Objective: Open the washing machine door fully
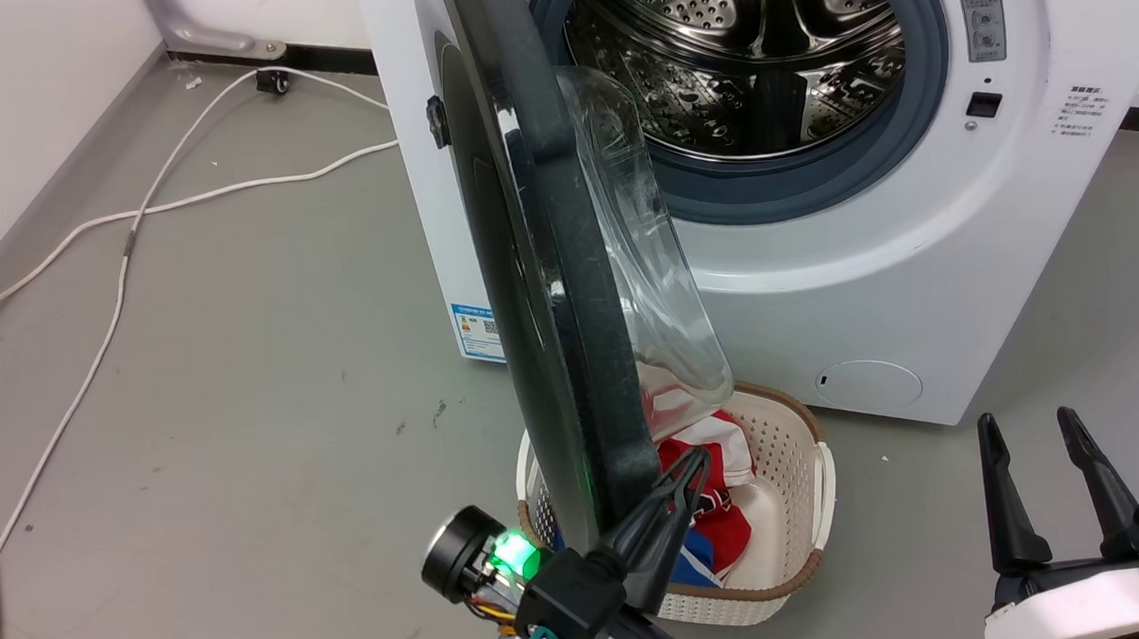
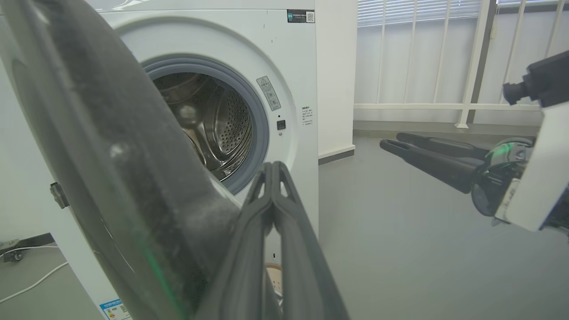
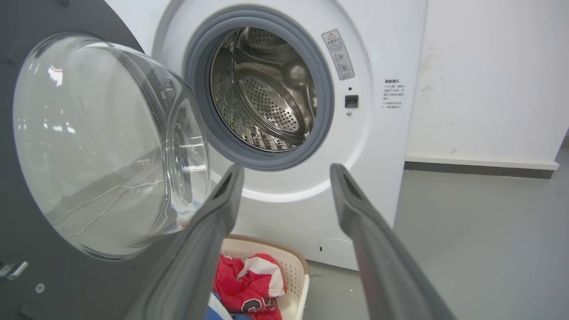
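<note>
The washing machine door (image 1: 535, 262) stands swung out from the left side of the washing machine (image 1: 877, 268), edge-on to the head view, its clear bowl bulging to the right and the steel drum (image 1: 741, 47) bare behind it. The left hand (image 1: 692, 459) has its fingers pressed together with nothing between them. They lie along the inner, right side of the door's near lower rim, seemingly touching it, above a white laundry basket (image 1: 822, 487) of red clothes (image 1: 719, 525). The right hand (image 1: 1028, 423) sits well apart at the near right over the floor (image 1: 233, 383), fingers spread wide and empty.
</note>
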Robot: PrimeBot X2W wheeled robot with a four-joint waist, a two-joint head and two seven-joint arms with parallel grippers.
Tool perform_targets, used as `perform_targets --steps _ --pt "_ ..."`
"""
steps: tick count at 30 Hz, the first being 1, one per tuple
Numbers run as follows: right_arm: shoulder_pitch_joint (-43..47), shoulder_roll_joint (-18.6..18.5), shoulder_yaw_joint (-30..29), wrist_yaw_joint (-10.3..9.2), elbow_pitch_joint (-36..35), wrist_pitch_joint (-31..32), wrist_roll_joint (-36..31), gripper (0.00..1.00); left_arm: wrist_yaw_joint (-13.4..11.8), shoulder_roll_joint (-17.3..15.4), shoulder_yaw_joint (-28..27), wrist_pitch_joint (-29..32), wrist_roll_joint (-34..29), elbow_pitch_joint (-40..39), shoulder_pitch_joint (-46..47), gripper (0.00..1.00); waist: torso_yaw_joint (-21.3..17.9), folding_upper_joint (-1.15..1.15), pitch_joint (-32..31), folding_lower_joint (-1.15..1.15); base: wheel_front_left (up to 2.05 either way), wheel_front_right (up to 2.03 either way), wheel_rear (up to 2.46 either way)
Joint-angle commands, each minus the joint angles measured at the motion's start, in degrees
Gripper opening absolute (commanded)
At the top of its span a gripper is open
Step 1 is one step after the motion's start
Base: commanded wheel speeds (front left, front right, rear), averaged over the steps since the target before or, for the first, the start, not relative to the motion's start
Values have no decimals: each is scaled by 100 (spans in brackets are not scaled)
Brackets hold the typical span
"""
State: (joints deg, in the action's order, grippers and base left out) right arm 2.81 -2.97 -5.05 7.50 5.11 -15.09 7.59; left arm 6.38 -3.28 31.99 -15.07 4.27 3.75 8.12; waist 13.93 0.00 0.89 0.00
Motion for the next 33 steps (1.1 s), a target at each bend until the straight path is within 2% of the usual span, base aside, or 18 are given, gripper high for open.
perform_targets --steps 1,12,27,33 --pt "15 17 -7 -2 8 -11 9 100 -58 -12 -24 -10 14 208 -40 0 4 0 11 0 0 0 0" --pt "72 17 -61 -2 31 -11 2 100 -197 -66 -216 0 145 539 -79 0 194 0 0 0 0 0 0" --pt "132 16 -59 -2 104 -11 112 100 -302 -197 -510 -2 274 462 -236 0 1054 0 -70 0 0 0 0" --pt "113 15 -13 -2 165 -11 113 100 -378 -322 -808 -2 407 481 -287 0 1288 0 -54 0 0 0 0"
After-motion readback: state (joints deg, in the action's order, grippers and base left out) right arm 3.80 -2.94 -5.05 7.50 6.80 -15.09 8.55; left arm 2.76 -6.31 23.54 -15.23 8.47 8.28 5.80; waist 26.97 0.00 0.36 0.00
